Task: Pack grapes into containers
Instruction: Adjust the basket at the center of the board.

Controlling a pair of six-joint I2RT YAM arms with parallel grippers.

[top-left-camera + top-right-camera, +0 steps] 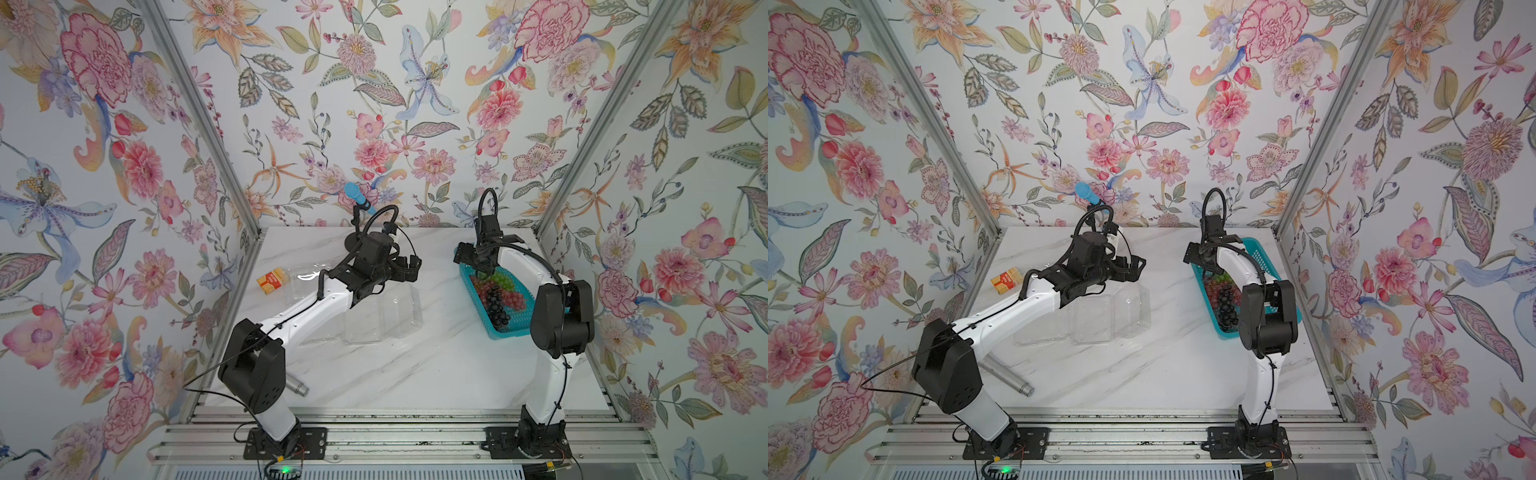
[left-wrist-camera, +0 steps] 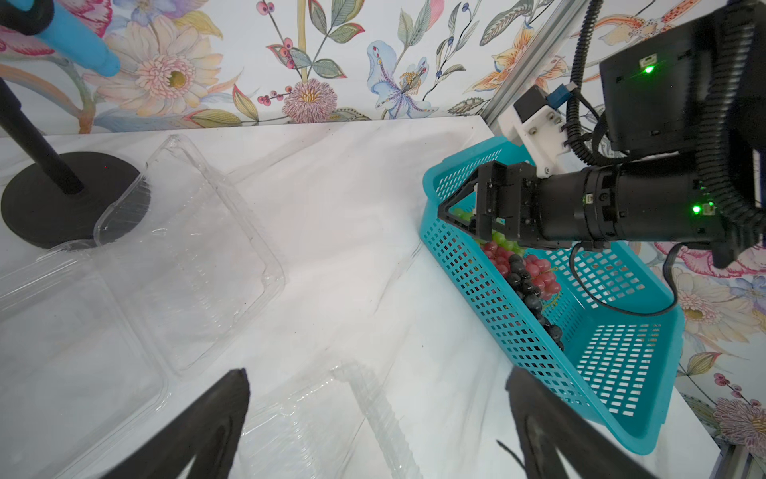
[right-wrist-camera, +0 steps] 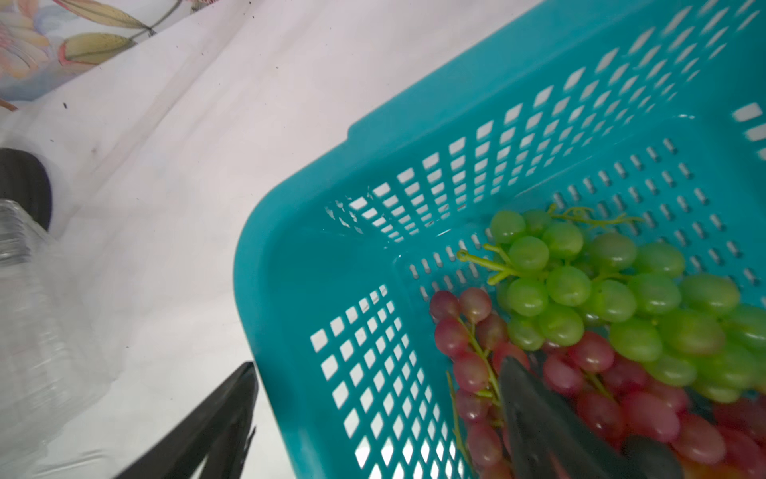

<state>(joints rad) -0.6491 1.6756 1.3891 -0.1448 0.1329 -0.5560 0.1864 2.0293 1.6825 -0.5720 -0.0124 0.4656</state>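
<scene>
Top views: we see the right gripper (image 1: 483, 272) tipped down into the basket (image 1: 517, 320), the grapes (image 1: 496, 299) under and just beyond its fingers; the left gripper (image 1: 412, 266) hangs above the empty boxes (image 1: 361, 318).
Left wrist: our left fingers (image 2: 207, 423) stand wide apart, holding nothing; a box (image 2: 315, 423) lies below, between them.
Right wrist: right fingers (image 3: 539, 414) wide apart, gripping nothing; one sits over the red bunch (image 3: 468, 365), the other outside the basket wall; the green bunch (image 3: 580, 286) lies just beyond.
Handling: we judge the bunches light, soft, slippery, easily bruised.
Hold: we favour the red bunch's middle, both fingers inside the wall, closing gently.
</scene>
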